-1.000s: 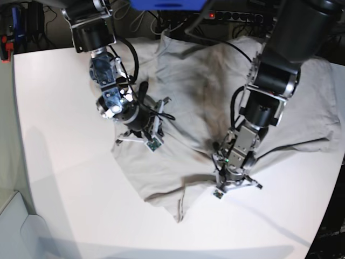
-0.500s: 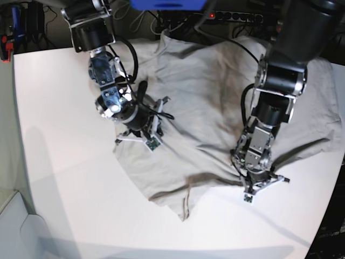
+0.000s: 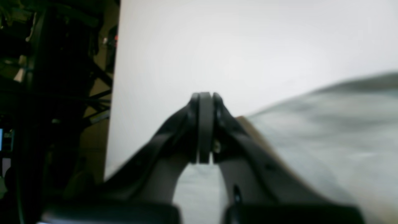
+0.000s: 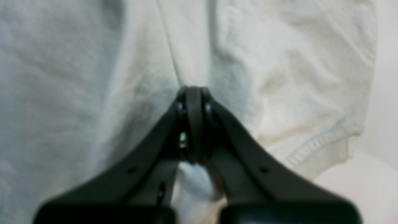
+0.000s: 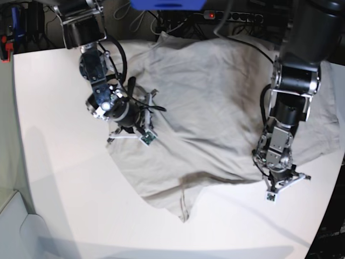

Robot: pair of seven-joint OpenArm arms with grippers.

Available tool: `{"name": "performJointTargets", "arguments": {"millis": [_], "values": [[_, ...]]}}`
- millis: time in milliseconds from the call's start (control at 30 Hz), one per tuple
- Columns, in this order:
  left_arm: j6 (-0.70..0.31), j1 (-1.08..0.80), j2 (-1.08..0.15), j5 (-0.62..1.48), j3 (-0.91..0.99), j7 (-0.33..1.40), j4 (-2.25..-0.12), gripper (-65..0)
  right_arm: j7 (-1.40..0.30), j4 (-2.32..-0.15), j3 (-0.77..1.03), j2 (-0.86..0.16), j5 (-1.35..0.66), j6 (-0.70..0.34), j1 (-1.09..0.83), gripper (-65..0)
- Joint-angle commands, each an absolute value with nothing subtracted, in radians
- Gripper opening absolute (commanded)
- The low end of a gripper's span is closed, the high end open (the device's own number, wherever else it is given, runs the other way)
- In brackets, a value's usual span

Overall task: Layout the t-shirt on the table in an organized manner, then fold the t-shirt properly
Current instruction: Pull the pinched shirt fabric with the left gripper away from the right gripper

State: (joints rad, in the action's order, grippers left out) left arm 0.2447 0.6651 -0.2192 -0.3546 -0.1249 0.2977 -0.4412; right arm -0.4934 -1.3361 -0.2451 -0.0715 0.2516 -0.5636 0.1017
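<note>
The light grey-beige t-shirt (image 5: 205, 97) lies spread and wrinkled across the back half of the white table (image 5: 64, 178). My right gripper (image 5: 132, 125) is at the shirt's left edge, shut on a raised fold of the cloth (image 4: 192, 62); a sleeve with a stitched hem (image 4: 311, 146) lies just beside it. My left gripper (image 5: 276, 186) is at the shirt's front right edge, shut on the cloth's border. In the left wrist view its jaws (image 3: 203, 99) are pressed together, with the t-shirt (image 3: 326, 140) trailing to the right over the table (image 3: 217, 46).
A loose flap of the shirt (image 5: 182, 205) points toward the front of the table. A power strip (image 5: 237, 16) and cables lie behind the table's back edge. The table's edge and a dark frame (image 3: 56, 93) are close beside my left gripper.
My left gripper has moved right and toward the front, dragging the shirt's front edge with it and pulling the cloth flatter. My right gripper has shifted slightly left and back with its fold.
</note>
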Motion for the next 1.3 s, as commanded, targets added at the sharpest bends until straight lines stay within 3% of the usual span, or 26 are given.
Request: {"name": "performJointTargets", "arguments": {"millis": [0, 233, 567, 800, 1033, 1267], "values": [[0.277, 0.705, -0.226, -0.363, -0.122, 0.278, -0.461, -64.9, -0.570, -1.331, -0.243, -0.085, 0.291, -0.581, 0.096, -65.0], [0.277, 0.702, -0.262, -0.361, -0.116, 0.277, -0.463, -64.9, -0.578, -1.331, -0.243, -0.105, 0.291, -0.581, 0.093, -65.0], [0.266, 0.700, -0.263, -0.361, 0.047, 0.283, -0.476, -64.9, -0.578, -1.376, -0.242, -0.120, 0.291, -0.581, 0.022, -65.0], [0.263, 0.616, -0.251, -0.355, 0.050, 0.323, -0.688, -64.9, -0.579, -1.557, -0.234, -0.120, 0.291, -0.581, 0.004, -65.0], [0.127, 0.492, -0.242, -0.154, 0.048, 0.518, -1.018, -64.9, -0.627, -1.656, -0.239, -0.120, 0.291, -0.581, 0.016, -65.0], [0.101, 0.328, -0.229, -0.137, 0.045, 0.673, -1.285, -64.9, -0.654, -1.653, -0.243, -0.116, 0.289, -0.596, 0.036, -65.0]]}}
